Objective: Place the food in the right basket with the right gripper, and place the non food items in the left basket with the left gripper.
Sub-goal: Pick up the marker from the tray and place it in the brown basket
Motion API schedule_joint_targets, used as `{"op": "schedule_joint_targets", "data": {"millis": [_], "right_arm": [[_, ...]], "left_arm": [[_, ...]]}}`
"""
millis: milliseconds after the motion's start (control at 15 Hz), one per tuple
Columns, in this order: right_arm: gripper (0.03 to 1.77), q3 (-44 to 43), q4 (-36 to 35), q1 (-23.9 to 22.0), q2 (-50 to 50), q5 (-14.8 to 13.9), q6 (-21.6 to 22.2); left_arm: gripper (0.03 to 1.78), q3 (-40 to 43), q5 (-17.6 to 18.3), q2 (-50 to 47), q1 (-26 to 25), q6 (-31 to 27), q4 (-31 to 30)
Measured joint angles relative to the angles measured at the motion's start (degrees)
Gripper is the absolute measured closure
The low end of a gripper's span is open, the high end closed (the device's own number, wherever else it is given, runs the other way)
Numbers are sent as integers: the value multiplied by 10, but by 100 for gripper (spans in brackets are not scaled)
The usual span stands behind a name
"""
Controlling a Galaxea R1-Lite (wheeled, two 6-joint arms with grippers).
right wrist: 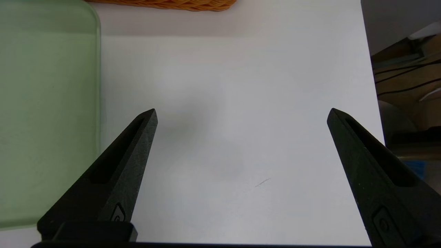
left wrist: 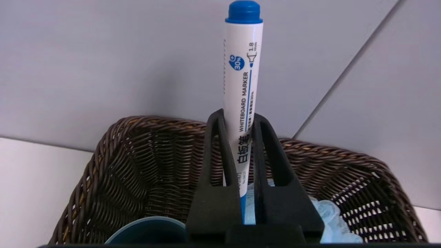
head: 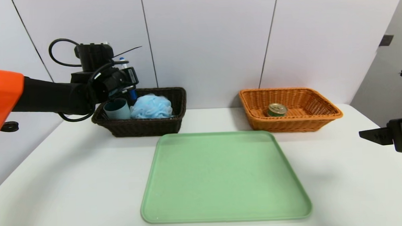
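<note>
My left gripper (head: 124,83) hangs over the back left of the dark brown left basket (head: 144,127), shut on the white marker pen with its blue cap (left wrist: 243,69). The pen stands upright between the fingers (left wrist: 215,144), cap end down. Inside that basket a grey-blue cup (head: 117,109) stands beside the light-blue bath puff (head: 152,106). The tin can (head: 276,109), the food, sits in the orange-tan right basket (head: 290,125). My right gripper (right wrist: 241,113) is open and empty, high over bare table at the right edge, away from both baskets.
A flat green tray (head: 223,175) lies in the middle of the white table, in front of both baskets, with nothing on it. Its edge (right wrist: 98,86) shows beside my right gripper. The table's right edge is close to that gripper. A white wall stands behind the baskets.
</note>
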State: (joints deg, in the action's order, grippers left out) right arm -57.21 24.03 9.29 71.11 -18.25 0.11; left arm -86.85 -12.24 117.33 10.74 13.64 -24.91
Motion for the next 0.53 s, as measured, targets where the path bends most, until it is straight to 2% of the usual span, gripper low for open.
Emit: {"op": "schedule_joint_targets", "data": {"millis": [267,533], "right_arm": [[10,0,1,0,1,0,-3],[10,0,2,0,-2,1,-4]], "left_arm": [[165,17,-1,9,-6,1,-11],[165,22,-16,29,-7,-10,-101]]}}
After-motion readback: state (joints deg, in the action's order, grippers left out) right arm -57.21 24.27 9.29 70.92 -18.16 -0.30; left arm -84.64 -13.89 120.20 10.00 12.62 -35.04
